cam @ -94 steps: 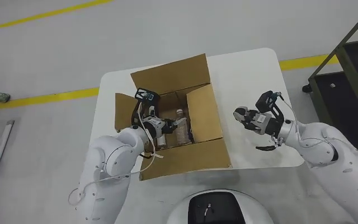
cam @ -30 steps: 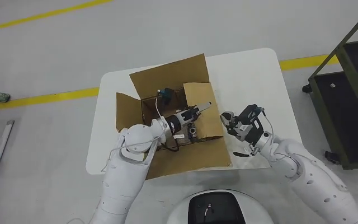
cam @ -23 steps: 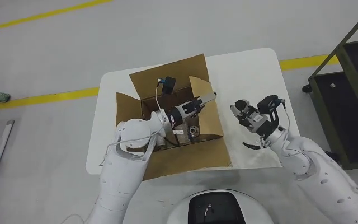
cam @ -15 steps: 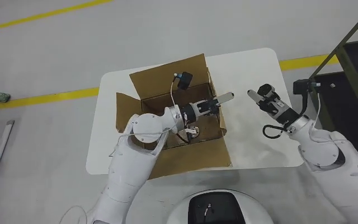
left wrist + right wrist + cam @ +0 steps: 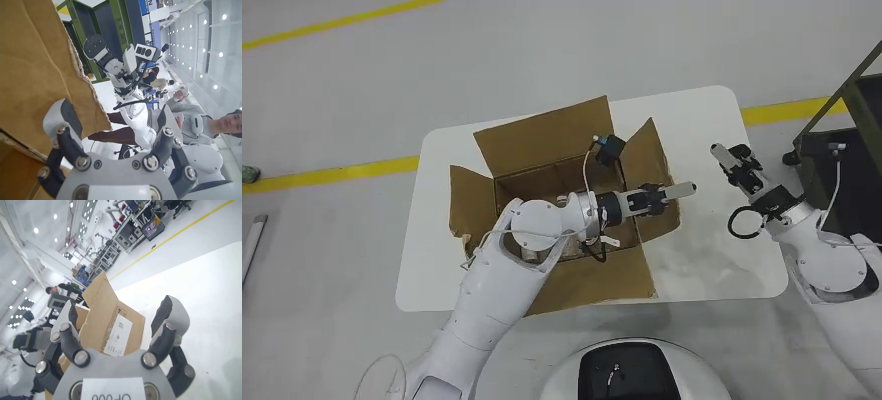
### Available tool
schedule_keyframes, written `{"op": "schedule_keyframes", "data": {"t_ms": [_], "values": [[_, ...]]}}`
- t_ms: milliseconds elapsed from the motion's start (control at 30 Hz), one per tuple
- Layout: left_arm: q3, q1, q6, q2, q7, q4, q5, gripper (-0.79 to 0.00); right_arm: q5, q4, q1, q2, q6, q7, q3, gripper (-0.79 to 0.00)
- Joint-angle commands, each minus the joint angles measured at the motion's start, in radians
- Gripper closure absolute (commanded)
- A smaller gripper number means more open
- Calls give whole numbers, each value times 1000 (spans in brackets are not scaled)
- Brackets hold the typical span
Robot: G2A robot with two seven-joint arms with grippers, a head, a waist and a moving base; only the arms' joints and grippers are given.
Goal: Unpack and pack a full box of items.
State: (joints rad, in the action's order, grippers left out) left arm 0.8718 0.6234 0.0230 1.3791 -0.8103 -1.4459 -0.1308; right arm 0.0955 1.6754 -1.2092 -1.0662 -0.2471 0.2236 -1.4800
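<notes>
A white table [image 5: 702,120] stands on a pale floor with yellow lines, and on it sits the open cardboard box [image 5: 542,150], where your work is. Your left gripper [image 5: 674,189] is stretched across the box's mouth with its fingers spread wide and nothing held. The box's side flap [image 5: 37,66] lies right against one finger, and its ragged corner pokes into the gap between the two. Your right gripper [image 5: 734,158] hangs over the table well apart from the box, also spread and empty. The box's labelled side wall is straight ahead of it and a little below. What is left inside the box is hidden beneath your left arm. The flap looks light and stiff across its panel, but it will likely swing freely at its crease, so expect it to spring back unless you hold it. Its edge near your finger is torn and probably weak. Pinch further in on sound board rather than at that corner, where the pads should grip the rough cardboard well.
</notes>
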Motion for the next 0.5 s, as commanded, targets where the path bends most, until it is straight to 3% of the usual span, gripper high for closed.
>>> {"op": "schedule_keyframes", "data": {"t_ms": [0, 67, 100, 267, 400, 467], "values": [[-1, -1, 1, 1, -3, 3, 0, -785, -54, -10, 19, -2, 17, 28, 1, -785], [-4, 1, 5, 2, -7, 6, -2, -785, -95, -21, 45, -4, 36, 64, 7, -357], [-4, 1, 8, 3, -8, 6, -5, -785, -91, -24, 57, -4, 50, 80, 11, -289], [-5, 2, 11, 6, -12, 11, -11, -785, -84, -48, 136, -7, 75, 182, 53, -203], [-4, 4, 10, 8, -17, 12, -17, -785, -76, -63, 184, -12, 62, 231, 102, -256], [-3, 5, 7, 8, -21, 13, -17, -785, -66, -71, 201, -15, 60, 249, 123, -246]]}}
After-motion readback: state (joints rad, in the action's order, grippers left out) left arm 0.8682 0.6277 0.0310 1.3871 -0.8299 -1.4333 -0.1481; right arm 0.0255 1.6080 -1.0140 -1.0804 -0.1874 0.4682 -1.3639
